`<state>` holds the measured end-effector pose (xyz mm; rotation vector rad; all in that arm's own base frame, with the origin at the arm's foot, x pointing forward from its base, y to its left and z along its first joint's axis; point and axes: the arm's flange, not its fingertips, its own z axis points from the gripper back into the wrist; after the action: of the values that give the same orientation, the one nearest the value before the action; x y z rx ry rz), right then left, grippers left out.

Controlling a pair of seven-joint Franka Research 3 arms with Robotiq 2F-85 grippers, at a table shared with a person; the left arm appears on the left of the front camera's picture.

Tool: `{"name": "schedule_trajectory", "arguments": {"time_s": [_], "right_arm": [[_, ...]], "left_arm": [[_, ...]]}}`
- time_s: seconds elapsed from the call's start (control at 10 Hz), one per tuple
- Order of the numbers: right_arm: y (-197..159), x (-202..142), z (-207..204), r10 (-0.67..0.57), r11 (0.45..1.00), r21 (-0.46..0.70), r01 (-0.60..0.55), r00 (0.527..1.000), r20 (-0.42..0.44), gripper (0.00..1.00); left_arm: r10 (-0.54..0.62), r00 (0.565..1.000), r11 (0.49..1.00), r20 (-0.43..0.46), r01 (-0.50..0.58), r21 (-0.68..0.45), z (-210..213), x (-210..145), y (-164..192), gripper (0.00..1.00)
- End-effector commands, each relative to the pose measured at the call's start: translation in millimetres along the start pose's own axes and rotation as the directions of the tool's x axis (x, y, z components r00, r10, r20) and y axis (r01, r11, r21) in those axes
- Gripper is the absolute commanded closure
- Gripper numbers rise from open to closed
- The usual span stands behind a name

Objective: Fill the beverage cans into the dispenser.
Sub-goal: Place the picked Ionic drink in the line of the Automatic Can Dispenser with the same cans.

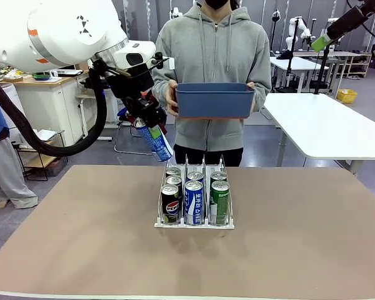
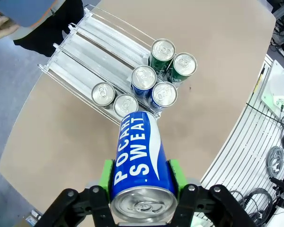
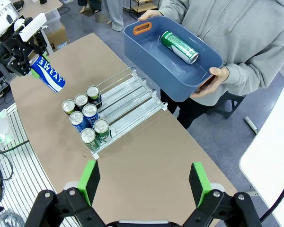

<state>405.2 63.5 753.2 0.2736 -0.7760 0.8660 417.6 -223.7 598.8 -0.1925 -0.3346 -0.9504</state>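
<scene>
My left gripper [image 1: 151, 125] is shut on a blue Pocari Sweat can [image 1: 157, 141], tilted in the air just above the back left of the dispenser [image 1: 194, 222]. In the left wrist view the can [image 2: 141, 161] sits between the green pads [image 2: 105, 173], with the dispenser [image 2: 80, 56] below it. Several cans [image 1: 194, 201] stand at the rack's front: black in the left lane, blue in the middle, green on the right. My right gripper [image 3: 144, 182] hangs open and holds nothing, high off the table's right side [image 1: 322, 41]. From there the dispenser [image 3: 132, 101] and the held can [image 3: 48, 73] show.
A person at the far side holds a blue bin [image 1: 214, 100] at chest height. In the right wrist view a green can [image 3: 180, 47] lies in that bin [image 3: 146, 52]. The brown tabletop [image 1: 81, 237] is bare around the rack. White tables stand behind on the right.
</scene>
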Motion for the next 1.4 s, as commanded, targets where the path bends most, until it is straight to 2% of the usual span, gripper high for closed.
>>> {"name": "schedule_trajectory", "arguments": {"time_s": [0.0, 0.1, 0.2, 0.3, 0.4, 0.6, 0.7, 0.8, 0.9, 1.1, 1.3], "right_arm": [[0.8, -0.4, -0.2, 0.001, 1.0, 0.003, -0.001, 1.0, -0.002, 0.0], [0.8, -0.4, -0.2, 0.001, 1.0, 0.003, -0.001, 1.0, -0.002, 0.0], [0.8, -0.4, -0.2, 0.001, 1.0, 0.003, -0.001, 1.0, -0.002, 0.0], [0.8, -0.4, -0.2, 0.001, 1.0, 0.003, -0.001, 1.0, -0.002, 0.0], [0.8, -0.4, -0.2, 0.001, 1.0, 0.003, -0.001, 1.0, -0.002, 0.0], [0.8, -0.4, -0.2, 0.001, 1.0, 0.003, -0.001, 1.0, -0.002, 0.0], [0.8, -0.4, -0.2, 0.001, 1.0, 0.003, -0.001, 1.0, -0.002, 0.0], [0.8, -0.4, -0.2, 0.001, 1.0, 0.003, -0.001, 1.0, -0.002, 0.0], [0.8, -0.4, -0.2, 0.001, 1.0, 0.003, -0.001, 1.0, -0.002, 0.0], [0.8, -0.4, -0.2, 0.001, 1.0, 0.003, -0.001, 1.0, -0.002, 0.0], [0.8, -0.4, -0.2, 0.001, 1.0, 0.003, -0.001, 1.0, -0.002, 0.0]], "left_arm": [[0.066, 0.998, 0.996, 0.002, -0.066, 0.066, -4.6, 5.7, -10.6, 0.43], [0.158, 0.987, 0.974, -0.008, -0.155, 0.162, -9.3, 11.2, -24.2, 0.43], [0.119, 0.993, 0.979, 0.011, -0.119, 0.163, -10.5, 12.5, -45.8, 0.43], [0.124, 0.992, 0.973, 0.027, -0.127, 0.192, -13.8, 13.5, -76.3, 0.43], [0.1, 0.993, 0.969, 0.055, -0.11, 0.22, -12.4, 13.8, -91.3, 0.43], [0.05, 0.998, 0.968, 0.048, -0.06, 0.242, -13.9, 7.1, -127.6, 0.43], [-0.008, 1.0, 0.97, 0.006, 0.006, 0.242, -21.0, 5.3, -141.9, 0.43], [-0.137, 0.989, 0.959, -0.052, 0.146, 0.242, -30.4, -1.0, -153.0, 0.43], [-0.216, 0.971, 0.946, -0.103, 0.235, 0.225, -43.2, -3.8, -163.9, 0.43], [-0.294, 0.945, 0.91, -0.14, 0.322, 0.26, -68.5, -6.3, -169.4, 0.43], [-0.288, 0.95, 0.931, -0.121, 0.307, 0.196, -91.4, -6.8, -166.0, 0.43]]}}
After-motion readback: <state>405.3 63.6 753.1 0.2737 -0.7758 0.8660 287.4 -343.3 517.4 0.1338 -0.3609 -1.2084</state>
